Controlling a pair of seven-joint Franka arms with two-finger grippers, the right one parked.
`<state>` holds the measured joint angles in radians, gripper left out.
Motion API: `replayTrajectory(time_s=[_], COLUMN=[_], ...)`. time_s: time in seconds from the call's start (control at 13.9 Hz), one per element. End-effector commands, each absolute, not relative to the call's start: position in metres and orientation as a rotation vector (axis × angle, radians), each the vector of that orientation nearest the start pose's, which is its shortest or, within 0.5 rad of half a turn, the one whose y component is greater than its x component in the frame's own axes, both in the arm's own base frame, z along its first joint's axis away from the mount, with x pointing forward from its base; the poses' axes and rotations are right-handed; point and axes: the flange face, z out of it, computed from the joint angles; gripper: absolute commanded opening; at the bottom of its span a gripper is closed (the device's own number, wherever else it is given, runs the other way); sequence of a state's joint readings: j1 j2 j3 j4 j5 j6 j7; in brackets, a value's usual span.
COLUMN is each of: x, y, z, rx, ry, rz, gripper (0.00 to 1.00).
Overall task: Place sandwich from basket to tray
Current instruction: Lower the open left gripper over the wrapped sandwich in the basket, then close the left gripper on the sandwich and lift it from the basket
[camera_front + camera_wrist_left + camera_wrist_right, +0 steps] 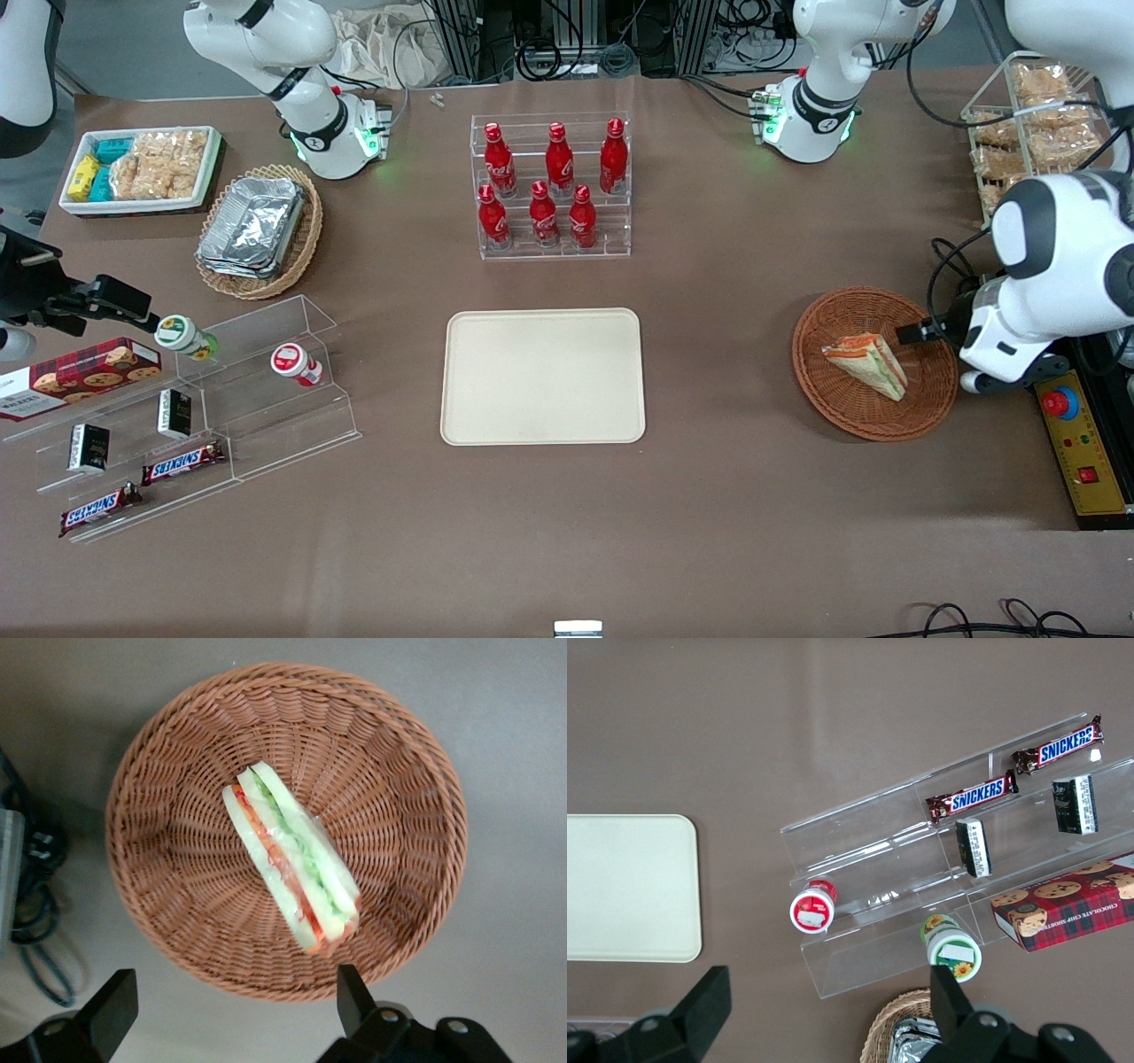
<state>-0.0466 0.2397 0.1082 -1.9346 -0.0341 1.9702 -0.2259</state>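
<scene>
Looking at the worktop, we see the sandwich lying on its side in the basket, with its layers of white bread, orange and green filling turned up. The basket stands toward the working arm's end of the worktop. In the wrist view the sandwich lies across the middle of the basket, and one end reaches close to the woven rim.

The hand hangs above the rim of the basket, on the side nearest the working arm. Its two fingers are spread wide apart, and they hold nothing. We cannot see any contact between the hand and the sandwich.

The tray lies flat in the middle of the worktop, well apart from the basket, and it carries nothing. Farther from the front camera than the tray we see a clear rack with six red bottles. Toward the parked arm's end there is a tan basket with foil containers, a white bin with snacks, and a clear stepped shelf with chocolate bars and a box of cookies.
</scene>
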Motion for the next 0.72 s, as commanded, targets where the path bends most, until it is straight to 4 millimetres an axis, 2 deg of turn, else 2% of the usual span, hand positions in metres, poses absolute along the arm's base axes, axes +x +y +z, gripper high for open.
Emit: replayTrajectory(time_s=[0.0,0.14,0.29,0.51,0.65], x=[0.586,0.587,0.575,0.559,0.558], y=[0.033,0.03,0.031,0.03,0.027], z=[0.332,0.318,0.297,0.271,0.264], rx=[-3.056,-3.032,-2.99,-2.951,-2.93], ry=[-0.654,-0.833,-1.016,-1.154,-1.211], rz=[0.292,0.271,0.182,0.083,0.059], gripper=[1.0,1.0,1.0,0.99,0.99])
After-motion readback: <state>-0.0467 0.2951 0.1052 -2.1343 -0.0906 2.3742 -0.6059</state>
